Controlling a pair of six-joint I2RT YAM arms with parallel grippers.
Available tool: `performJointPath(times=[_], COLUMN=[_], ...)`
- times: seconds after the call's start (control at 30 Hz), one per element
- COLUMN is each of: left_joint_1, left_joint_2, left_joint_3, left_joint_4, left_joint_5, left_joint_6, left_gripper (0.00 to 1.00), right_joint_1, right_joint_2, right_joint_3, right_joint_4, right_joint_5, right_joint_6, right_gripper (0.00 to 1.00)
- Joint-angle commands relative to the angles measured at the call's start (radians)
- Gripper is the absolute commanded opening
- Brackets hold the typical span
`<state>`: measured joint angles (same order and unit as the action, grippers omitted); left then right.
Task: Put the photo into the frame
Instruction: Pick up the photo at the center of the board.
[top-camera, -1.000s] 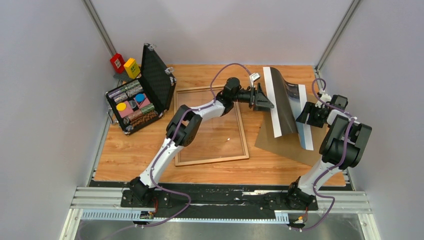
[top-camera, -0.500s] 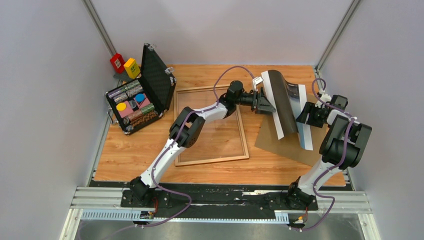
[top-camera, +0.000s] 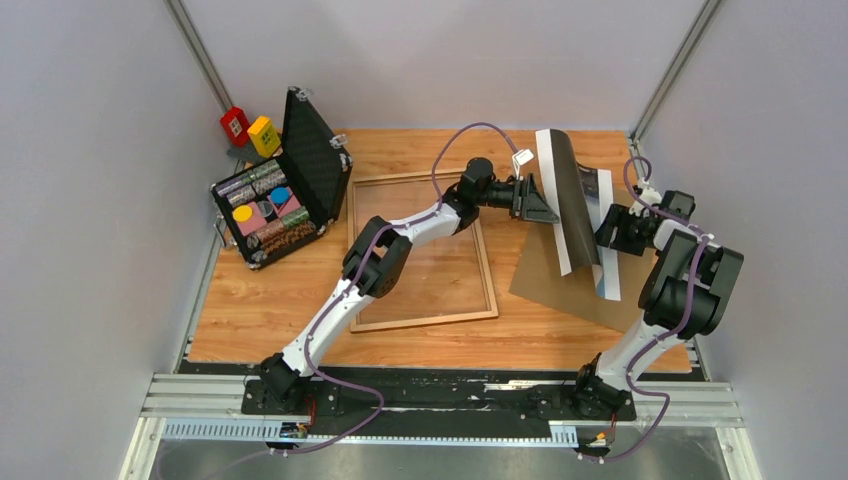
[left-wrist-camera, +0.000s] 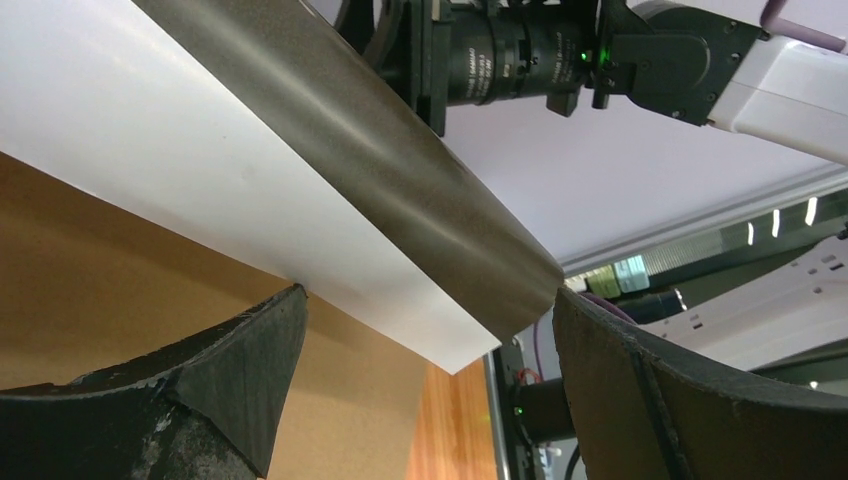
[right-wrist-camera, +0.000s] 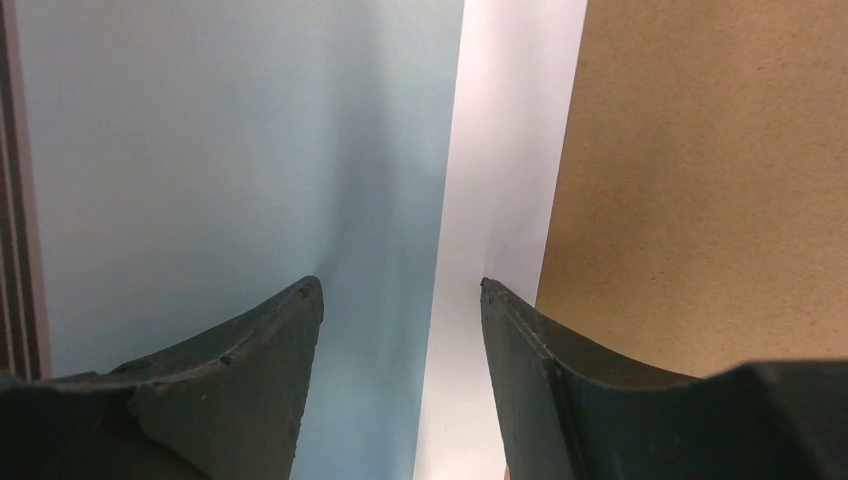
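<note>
Shows the photo (top-camera: 572, 205) bowed upward over the brown backing board (top-camera: 545, 285) at the table's (top-camera: 260, 300) right, left fingers (left-wrist-camera: 240, 350) spread wide at its raised left edge, right fingers (right-wrist-camera: 260, 350) parted partway over its blue half. Finds the frame (top-camera: 487, 262) flat just left.

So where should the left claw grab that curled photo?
The raised white margin of the photo, coming from the frame side. That edge curls up clear of the brown board, so the open left claw can straddle it there; the other margin seems to lie flat on the board.
</note>
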<state>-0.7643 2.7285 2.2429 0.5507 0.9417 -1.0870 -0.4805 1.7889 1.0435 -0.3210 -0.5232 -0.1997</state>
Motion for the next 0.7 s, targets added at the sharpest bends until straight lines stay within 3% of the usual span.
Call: performJointPath(times=[0.0,0.67], left_joint_1=[-0.012,-0.021], left_joint_2=[0.016,0.019], left_joint_3=[0.057,0.084], left_joint_4=[-0.063,-0.115], left_joint_5=[-0.047,-0.081], left_joint_6=[0.113,0.200], left_gripper=[1.00,1.00], right_joint_1=[0.009,0.034], right_joint_2=[-0.015,-0.026], right_joint_3=[-0.040,-0.041], right_joint_4=[-0.105,-0.159], right_joint_5=[-0.067,-0.245], right_joint_6=[0.012,-0.052], right_gripper=[0.62,0.62])
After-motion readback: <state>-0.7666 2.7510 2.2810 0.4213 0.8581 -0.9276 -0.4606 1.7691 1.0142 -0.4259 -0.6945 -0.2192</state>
